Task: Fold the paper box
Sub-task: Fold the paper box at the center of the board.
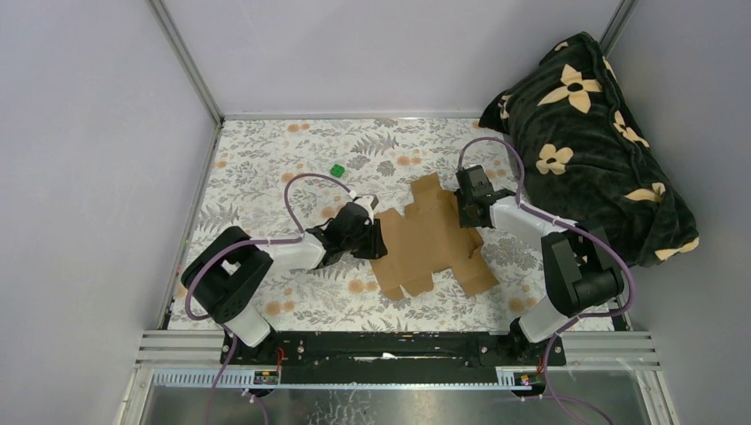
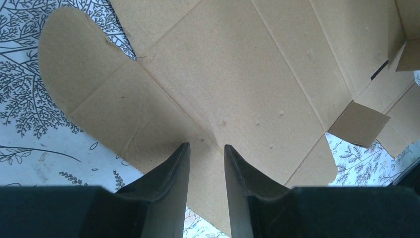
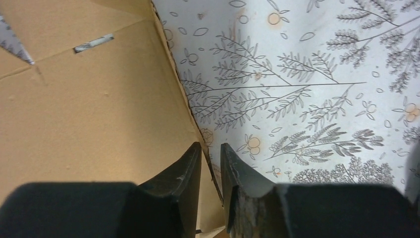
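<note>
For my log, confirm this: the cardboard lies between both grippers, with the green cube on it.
Not on it: the cube sits on the table, apart from the cardboard, as the top view shows. The rest holds.

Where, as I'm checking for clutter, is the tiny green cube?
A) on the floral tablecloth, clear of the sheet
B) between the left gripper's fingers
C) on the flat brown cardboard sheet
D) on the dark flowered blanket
A: the tiny green cube lies on bare floral tablecloth, apart from the brown cardboard sheet.
</note>
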Controlling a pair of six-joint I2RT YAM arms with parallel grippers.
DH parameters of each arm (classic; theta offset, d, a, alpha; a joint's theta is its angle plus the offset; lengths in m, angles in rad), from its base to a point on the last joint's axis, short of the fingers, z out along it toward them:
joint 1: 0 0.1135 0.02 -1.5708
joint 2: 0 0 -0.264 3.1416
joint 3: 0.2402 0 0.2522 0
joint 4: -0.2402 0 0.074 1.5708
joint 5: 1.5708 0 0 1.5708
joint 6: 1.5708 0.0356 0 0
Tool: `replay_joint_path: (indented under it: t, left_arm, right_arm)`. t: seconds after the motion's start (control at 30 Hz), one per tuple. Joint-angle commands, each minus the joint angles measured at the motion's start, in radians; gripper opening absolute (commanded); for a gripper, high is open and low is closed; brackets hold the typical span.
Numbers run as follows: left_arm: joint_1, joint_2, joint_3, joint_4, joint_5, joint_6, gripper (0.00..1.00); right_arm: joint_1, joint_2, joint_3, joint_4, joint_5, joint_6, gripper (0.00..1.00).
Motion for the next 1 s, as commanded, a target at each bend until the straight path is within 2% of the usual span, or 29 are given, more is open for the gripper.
replay_joint_path:
  t: [0.0, 0.1, 0.2, 0.47, 0.53, 0.63, 0.87, 0.97]
  left_arm:
    - [0.008, 0.018, 0.002, 0.01, 0.019, 0.027, 0.39]
    - [0.018, 0.01, -0.001, 0.001, 0.019, 0.03, 0.42]
    - [0.035, -0.015, -0.002, -0.014, 0.02, 0.032, 0.48]
    - [0.129, -0.073, -0.024, -0.051, 0.028, 0.031, 0.48]
    - [0.148, -0.088, -0.04, -0.047, 0.037, 0.03, 0.49]
    - [0.161, -0.098, -0.048, -0.056, 0.039, 0.034, 0.48]
    - [0.169, -0.137, -0.065, -0.054, 0.035, 0.036, 0.49]
    - [0.169, -0.177, -0.063, -0.062, 0.033, 0.043, 0.55]
  right_arm:
    - [0.011, 0.025, 0.042, -0.032, 0.151, -0.006, 0.31]
    - [0.011, 0.025, 0.031, -0.016, 0.131, -0.004, 0.38]
    - [0.011, 0.017, 0.016, 0.006, 0.08, 0.003, 0.39]
    - [0.038, 0.009, -0.011, 0.054, -0.028, 0.053, 0.26]
    - [0.052, 0.012, -0.015, 0.068, -0.049, 0.066, 0.19]
    - [0.068, 0.014, -0.028, 0.107, -0.095, 0.089, 0.18]
    - [0.082, 0.012, -0.05, 0.142, -0.093, 0.082, 0.29]
    - [0.083, -0.004, -0.069, 0.162, -0.065, 0.072, 0.37]
